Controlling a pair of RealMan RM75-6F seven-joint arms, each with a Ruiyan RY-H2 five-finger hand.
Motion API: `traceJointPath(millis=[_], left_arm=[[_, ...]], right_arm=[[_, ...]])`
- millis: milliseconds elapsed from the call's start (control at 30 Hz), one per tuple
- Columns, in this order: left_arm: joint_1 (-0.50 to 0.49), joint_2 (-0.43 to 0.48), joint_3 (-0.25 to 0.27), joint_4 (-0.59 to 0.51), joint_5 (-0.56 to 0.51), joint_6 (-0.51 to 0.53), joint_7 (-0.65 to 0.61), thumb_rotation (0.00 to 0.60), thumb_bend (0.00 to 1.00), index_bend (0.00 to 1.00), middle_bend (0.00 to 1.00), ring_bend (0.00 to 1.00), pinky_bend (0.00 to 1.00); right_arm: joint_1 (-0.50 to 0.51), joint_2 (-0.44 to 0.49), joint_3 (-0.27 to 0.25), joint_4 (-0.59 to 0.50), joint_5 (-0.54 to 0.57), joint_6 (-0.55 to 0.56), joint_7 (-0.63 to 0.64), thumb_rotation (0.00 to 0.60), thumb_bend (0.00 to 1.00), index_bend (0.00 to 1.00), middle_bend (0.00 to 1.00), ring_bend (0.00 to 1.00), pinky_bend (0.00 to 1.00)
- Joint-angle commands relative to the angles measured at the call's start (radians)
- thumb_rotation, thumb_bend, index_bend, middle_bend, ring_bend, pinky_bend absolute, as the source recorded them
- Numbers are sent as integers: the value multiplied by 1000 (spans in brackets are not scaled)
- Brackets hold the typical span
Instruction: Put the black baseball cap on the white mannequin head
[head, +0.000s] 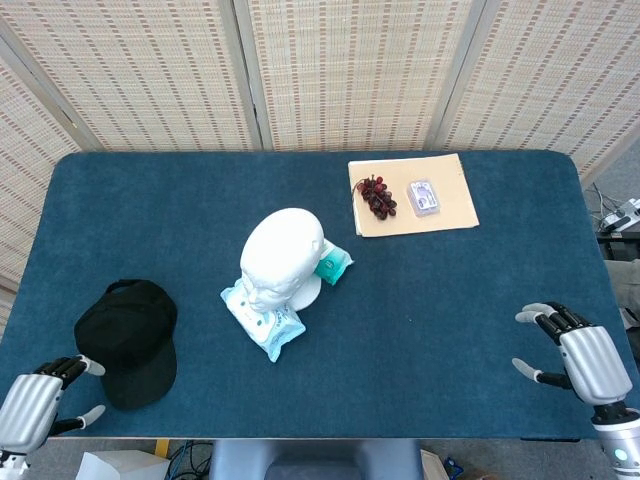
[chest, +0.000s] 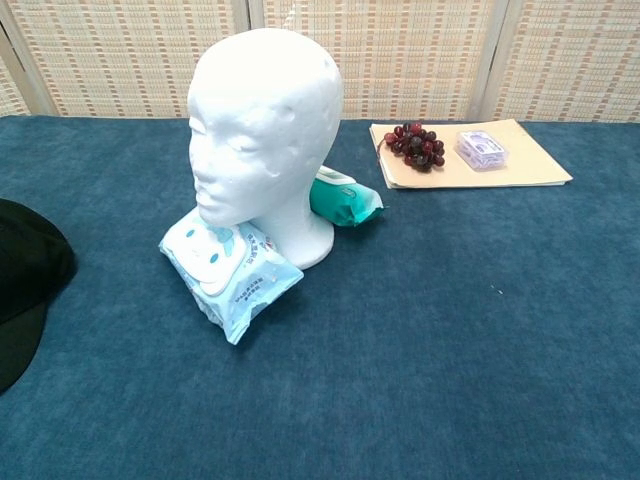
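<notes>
The black baseball cap (head: 130, 340) lies flat on the blue table at the front left; its edge also shows at the chest view's left border (chest: 25, 280). The white mannequin head (head: 280, 255) stands upright mid-table, facing front-left, large in the chest view (chest: 262, 130). My left hand (head: 35, 405) hangs at the front left corner, just short of the cap, fingers apart and empty. At the front right edge my right hand (head: 580, 360) is spread, holding nothing. Neither hand shows in the chest view.
A light-blue wipes pack (head: 262, 322) leans against the mannequin's base, and a teal pack (head: 333, 263) lies behind it. At the back right a tan folder (head: 450, 205) carries dark grapes (head: 377, 196) and a small clear box (head: 423, 197).
</notes>
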Motion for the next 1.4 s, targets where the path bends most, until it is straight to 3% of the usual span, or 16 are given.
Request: traceJointPath(millis=[33,267,533,633,767,900,1033,1400], left_arm=[[4,-2,31,6,54,17,-48,600,84,520,540,456,528],[-33,10,78,-30,144,-29,-96,600,84,529,560,469,549],[-79,5,95,-71,182,-106,-64,600,83,435,538,468,552],[-105,13,104,-90,174,-153,-90,600,193,410,505,451,552],[-153,43,113,-120,139,-243,-135,600,448,387,487,431,552],[-185,54,101,-143,96,-305,-113,600,560,341,467,413,552],[-206,48,84,-154,49,-348,-95,600,608,324,447,397,549],[-231,14,42,-129,-56,-399,-80,600,610,316,417,367,489]], right_arm=[[0,1,-1,0,-1,0,1,600,39,353,325,255,433],[3,3,-5,-3,-5,-8,0,600,39,353,325,255,433],[2,10,-7,-4,-6,-6,15,600,39,353,325,255,433],[2,11,-8,-3,-8,-5,18,600,39,353,325,255,433],[3,13,-10,-2,-10,-5,25,600,39,353,325,255,433],[5,13,-10,-2,-8,-9,24,600,39,353,325,255,433],[6,13,-12,-3,-10,-12,22,600,39,353,325,255,433],[7,14,-12,-3,-10,-12,24,600,39,353,325,255,433]])
